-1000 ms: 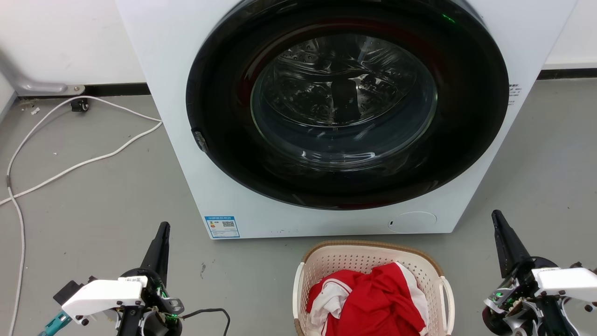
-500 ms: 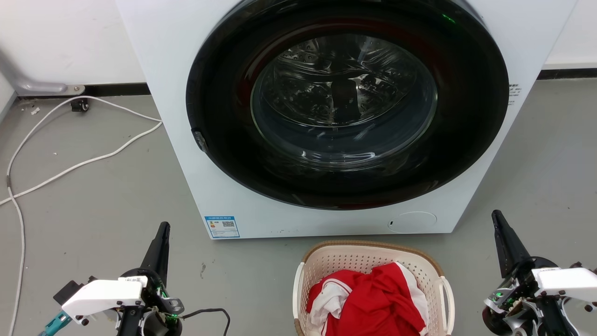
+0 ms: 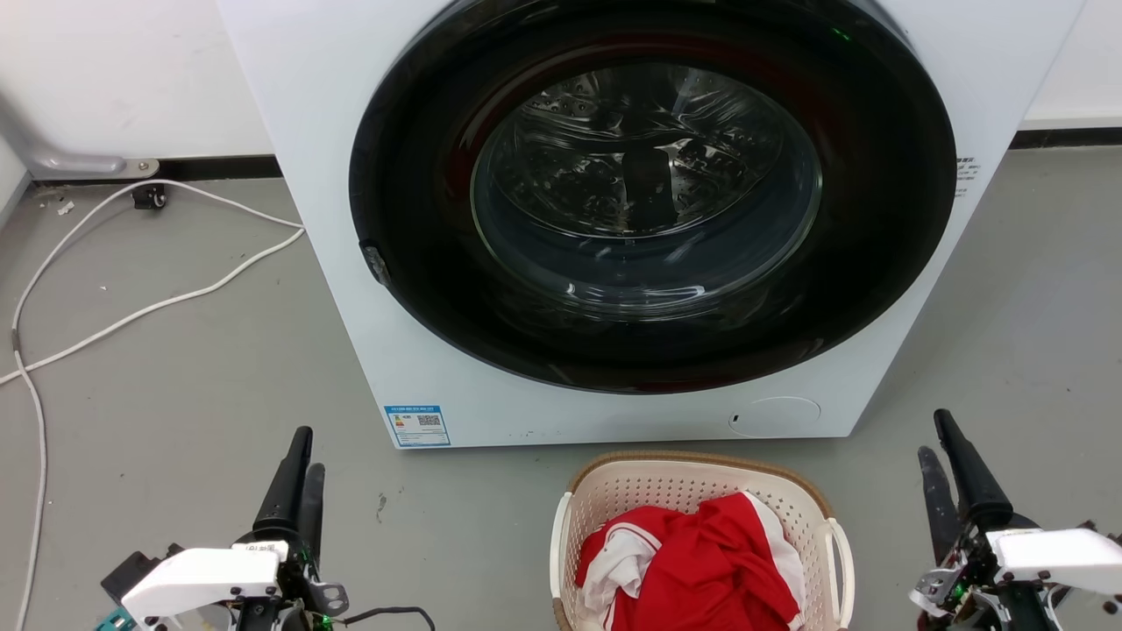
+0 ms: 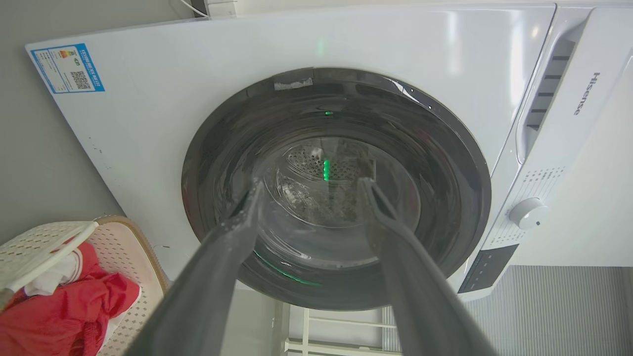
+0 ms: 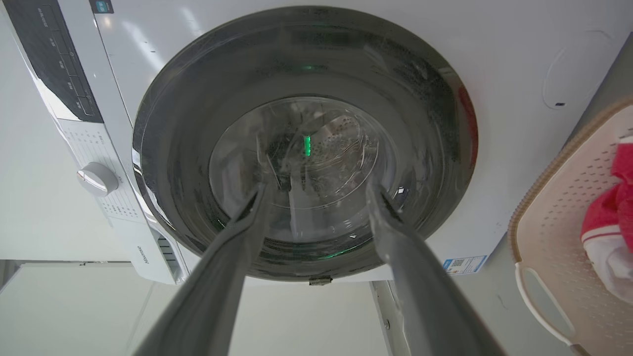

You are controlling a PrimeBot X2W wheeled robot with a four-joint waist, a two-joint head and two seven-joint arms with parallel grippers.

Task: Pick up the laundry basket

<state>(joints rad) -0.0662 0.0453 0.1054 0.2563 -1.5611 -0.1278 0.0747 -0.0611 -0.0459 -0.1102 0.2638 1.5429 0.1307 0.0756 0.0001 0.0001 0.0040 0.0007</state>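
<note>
Against the far wall stands the white washing machine [image 3: 307, 263], its round dark door [image 3: 653, 202] apparently shut and facing the robot. Just in front of it on the grey floor [image 3: 175, 394], low and centre in the head view, sits the laundry basket [image 3: 692, 457]. It is near the machine's front but apart from it, upright with its brown rim on top and its near end cut off by the frame. A red and white garment [image 3: 701, 570] lies heaped inside; it looks soft and light, so the load should add little weight. The left gripper [image 3: 308, 451] and right gripper [image 3: 933, 434] flank the basket, each well apart from it and pointing toward the machine. Each wrist view shows the fingers spread with nothing between them, on the left [image 4: 310, 184] and on the right [image 5: 316, 187]. This stance suits a two-armed lift, because the white left handle [image 3: 558, 543] and right handle [image 3: 843, 561] each face outward toward one arm. No grasp is made yet. Each gripper would likely need to turn inward and close on its handle evenly, or the basket may tip.
</note>
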